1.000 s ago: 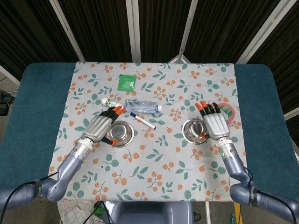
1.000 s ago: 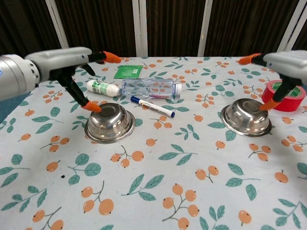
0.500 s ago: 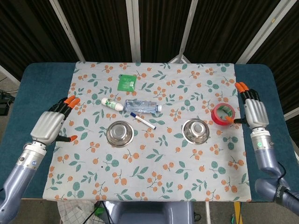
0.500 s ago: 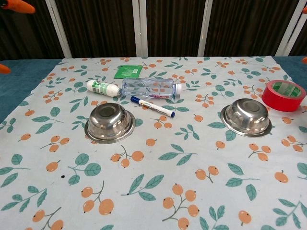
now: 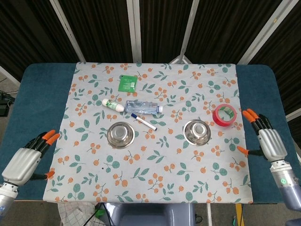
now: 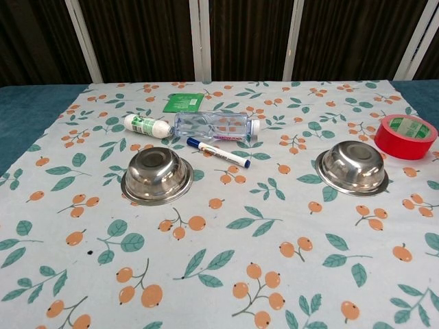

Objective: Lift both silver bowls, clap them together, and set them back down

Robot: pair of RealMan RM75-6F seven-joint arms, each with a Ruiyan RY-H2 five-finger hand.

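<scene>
Two silver bowls stand upside down on the floral cloth: the left bowl (image 5: 121,134) (image 6: 157,175) and the right bowl (image 5: 197,132) (image 6: 352,166). Neither is touched. My left hand (image 5: 27,160) hovers off the cloth's left edge over the blue table, fingers spread and holding nothing. My right hand (image 5: 268,141) sits off the cloth's right edge, also spread and empty. The chest view shows neither hand.
Between and behind the bowls lie a blue marker (image 5: 144,121) (image 6: 218,153), a clear water bottle (image 5: 143,108) (image 6: 214,126), a small white bottle (image 5: 113,104) (image 6: 147,125) and a green packet (image 5: 127,83) (image 6: 183,103). A red tape roll (image 5: 224,116) (image 6: 407,136) sits right of the right bowl.
Both hands have drawn away from the bowls, outward and toward the table's front edge. The bowls stay where they were on the cloth.
</scene>
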